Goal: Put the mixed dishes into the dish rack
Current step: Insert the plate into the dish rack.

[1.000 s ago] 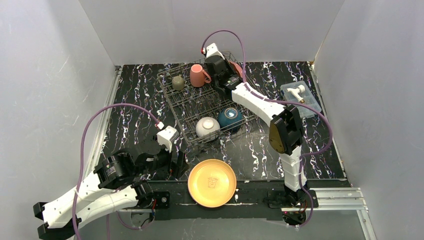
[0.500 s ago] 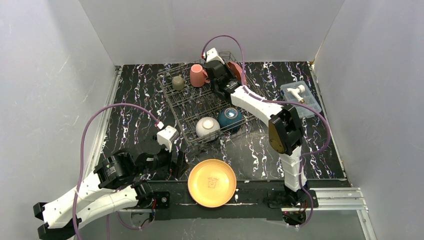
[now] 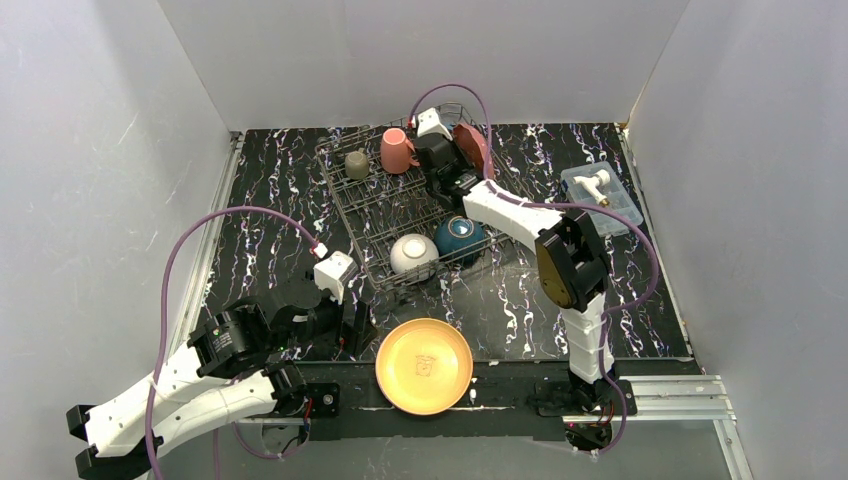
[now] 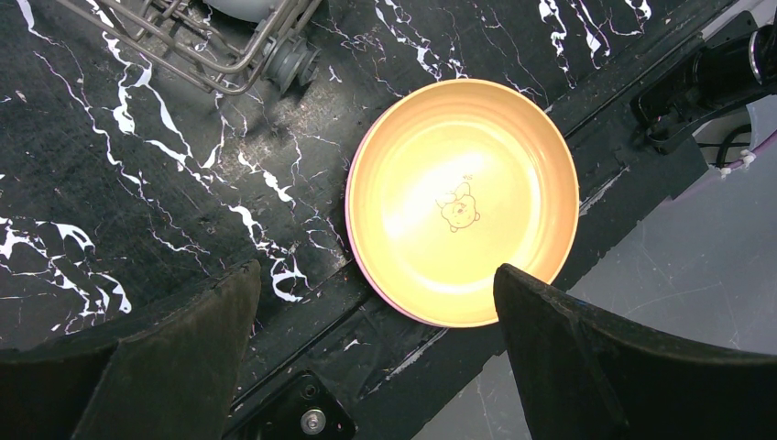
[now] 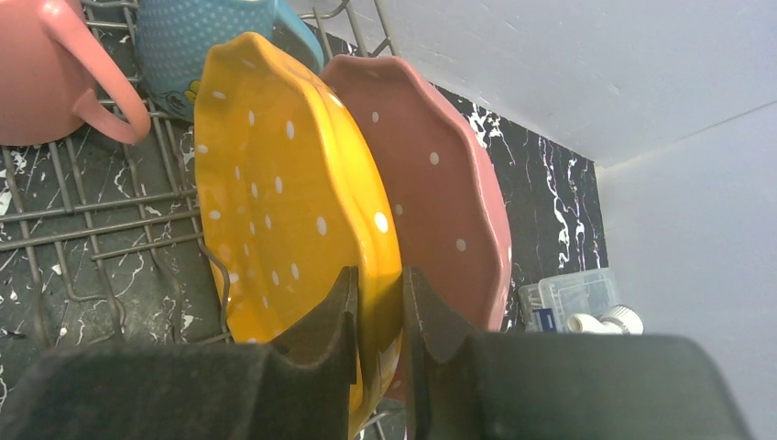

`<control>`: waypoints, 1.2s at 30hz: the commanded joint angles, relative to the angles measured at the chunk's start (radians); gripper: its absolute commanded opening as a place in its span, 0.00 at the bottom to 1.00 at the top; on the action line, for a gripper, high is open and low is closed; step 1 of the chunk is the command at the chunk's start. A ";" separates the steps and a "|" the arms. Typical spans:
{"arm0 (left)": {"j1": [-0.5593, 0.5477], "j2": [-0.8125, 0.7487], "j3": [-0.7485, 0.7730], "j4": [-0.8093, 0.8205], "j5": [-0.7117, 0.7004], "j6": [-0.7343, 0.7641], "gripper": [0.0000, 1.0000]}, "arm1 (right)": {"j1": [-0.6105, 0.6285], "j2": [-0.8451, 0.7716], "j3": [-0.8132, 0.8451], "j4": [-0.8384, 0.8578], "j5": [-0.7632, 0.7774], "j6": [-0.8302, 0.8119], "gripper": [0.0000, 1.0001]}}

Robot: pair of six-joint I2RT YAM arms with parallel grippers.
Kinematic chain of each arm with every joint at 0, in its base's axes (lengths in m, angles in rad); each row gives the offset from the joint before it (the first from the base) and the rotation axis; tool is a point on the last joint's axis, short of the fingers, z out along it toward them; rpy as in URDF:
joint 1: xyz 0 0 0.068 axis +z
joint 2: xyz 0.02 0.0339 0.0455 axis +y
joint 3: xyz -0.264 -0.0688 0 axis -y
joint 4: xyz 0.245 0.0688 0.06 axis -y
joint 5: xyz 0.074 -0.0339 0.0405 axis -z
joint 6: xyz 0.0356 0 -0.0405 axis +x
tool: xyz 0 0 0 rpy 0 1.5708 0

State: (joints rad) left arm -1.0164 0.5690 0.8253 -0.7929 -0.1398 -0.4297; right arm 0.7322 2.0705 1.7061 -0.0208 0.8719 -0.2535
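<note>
No words or numbers are showing clearly enough to read; the orange plate is carrying only a small cartoon face, with tiny marks above it staying illegible.

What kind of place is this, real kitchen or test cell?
Most likely a lab test cell, not a kitchen. Plain white panel walls box in a black marbled table. The left arm and right arm are bolted at its near edge, and the dish rack sits directly on it.
</note>
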 commanded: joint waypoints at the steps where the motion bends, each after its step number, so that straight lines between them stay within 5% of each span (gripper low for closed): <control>1: 0.005 0.010 -0.005 -0.002 -0.017 0.012 0.98 | -0.005 -0.044 -0.043 0.092 0.000 0.085 0.01; 8: 0.007 0.014 -0.005 0.000 -0.015 0.012 0.98 | -0.005 -0.054 -0.083 0.099 0.016 0.119 0.04; 9: 0.007 0.014 -0.005 0.000 -0.015 0.012 0.98 | -0.005 -0.057 -0.085 0.098 -0.150 0.121 0.08; 11: 0.007 0.013 -0.005 0.000 -0.015 0.012 1.00 | -0.005 -0.060 -0.084 0.098 0.022 0.123 0.21; 15: 0.007 0.014 -0.005 -0.001 -0.015 0.011 0.99 | -0.005 -0.070 -0.066 0.085 0.028 0.125 0.47; 19: 0.007 0.014 -0.005 0.000 -0.015 0.011 1.00 | -0.005 -0.091 -0.058 0.071 0.027 0.132 0.59; 36: 0.007 0.003 -0.011 -0.002 -0.018 -0.001 0.99 | -0.003 -0.263 0.005 -0.182 -0.179 0.283 0.81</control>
State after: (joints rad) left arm -1.0157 0.5797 0.8253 -0.7929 -0.1398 -0.4305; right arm 0.7277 1.9045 1.6527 -0.1261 0.7670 -0.0517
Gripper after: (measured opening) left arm 0.993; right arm 0.789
